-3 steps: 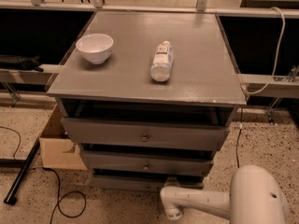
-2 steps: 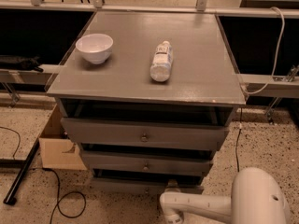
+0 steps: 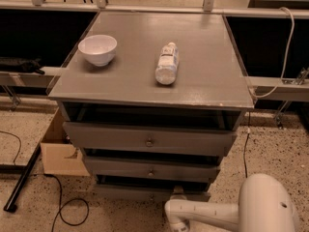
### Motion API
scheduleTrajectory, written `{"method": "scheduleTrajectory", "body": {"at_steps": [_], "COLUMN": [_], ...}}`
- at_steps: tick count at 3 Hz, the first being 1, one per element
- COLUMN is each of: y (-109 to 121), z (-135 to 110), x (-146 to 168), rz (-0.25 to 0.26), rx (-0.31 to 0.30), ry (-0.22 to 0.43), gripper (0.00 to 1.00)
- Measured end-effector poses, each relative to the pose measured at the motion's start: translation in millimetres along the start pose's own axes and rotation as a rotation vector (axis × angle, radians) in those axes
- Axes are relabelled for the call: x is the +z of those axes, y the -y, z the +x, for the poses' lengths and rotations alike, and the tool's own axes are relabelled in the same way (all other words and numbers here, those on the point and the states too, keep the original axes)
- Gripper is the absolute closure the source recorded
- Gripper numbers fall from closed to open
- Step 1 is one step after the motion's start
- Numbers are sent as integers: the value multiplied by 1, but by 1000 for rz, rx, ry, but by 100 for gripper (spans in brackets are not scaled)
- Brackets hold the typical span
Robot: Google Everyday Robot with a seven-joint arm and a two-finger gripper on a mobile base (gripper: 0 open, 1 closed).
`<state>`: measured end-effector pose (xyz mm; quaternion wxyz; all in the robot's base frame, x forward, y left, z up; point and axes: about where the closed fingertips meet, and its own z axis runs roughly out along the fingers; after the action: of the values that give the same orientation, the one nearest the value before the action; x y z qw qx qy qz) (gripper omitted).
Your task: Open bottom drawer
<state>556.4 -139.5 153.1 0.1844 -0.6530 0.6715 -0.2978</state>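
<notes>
The bottom drawer is the lowest of three grey drawers in the cabinet, and only a narrow strip of its front shows. I cannot make out its knob. My gripper is at the end of the white arm, right in front of this drawer's face, a little right of centre. The middle drawer and top drawer sit slightly ajar above it, each with a small knob.
A white bowl and a plastic bottle lying on its side rest on the cabinet top. A cardboard box stands at the cabinet's left. A black pole and cables lie on the speckled floor.
The arm's end has shifted slightly down and left in the picture, staying at the bottom drawer's front. The bottom drawer has come out slightly; the other drawers, bowl and bottle have not visibly moved.
</notes>
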Motion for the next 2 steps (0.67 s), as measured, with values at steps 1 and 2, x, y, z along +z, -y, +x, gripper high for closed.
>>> {"method": "scheduleTrajectory", "body": {"at_steps": [1, 2], "y": [-15, -39], "z": [4, -1], "x": [0, -9], "rz": [-10, -30], "rx": [-5, 11], "ry": [-9, 8], "gripper": [100, 100]}}
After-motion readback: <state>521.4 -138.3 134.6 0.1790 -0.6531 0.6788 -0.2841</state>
